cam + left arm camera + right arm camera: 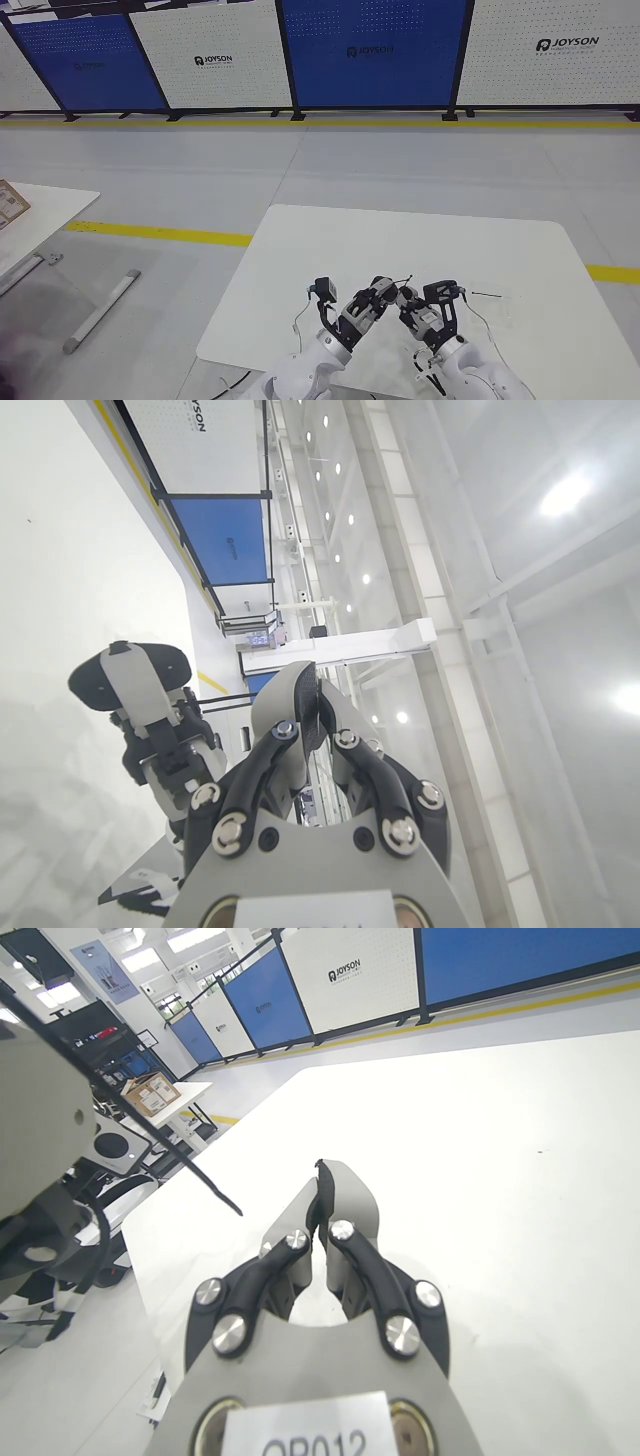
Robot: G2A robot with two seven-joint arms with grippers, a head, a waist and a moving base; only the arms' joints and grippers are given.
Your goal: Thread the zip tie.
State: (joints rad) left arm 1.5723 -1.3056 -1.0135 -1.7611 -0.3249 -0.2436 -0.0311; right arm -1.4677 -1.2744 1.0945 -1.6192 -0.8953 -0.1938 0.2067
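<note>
Right gripper [319, 1178] is seen pinched closed. Zip tie [165, 1143] tip is seen just beside right gripper, not touching.

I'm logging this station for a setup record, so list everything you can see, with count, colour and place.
black plastic zip tie: one, black, held above the table in the left gripper, free tip close to the right gripper.
thin dark strip: one, dark, on the table beside the right gripper; too small to identify.
white rectangular table: one, white, under both arms.
second white table: one, white, off to the left.
brown cardboard box: one, brown, on the second table.
blue and white partition panels: several, along the back.
yellow floor lines: two, yellow, on the grey floor.
left gripper: one, grey and black, shut.
right gripper: one, grey and black, shut.
</note>
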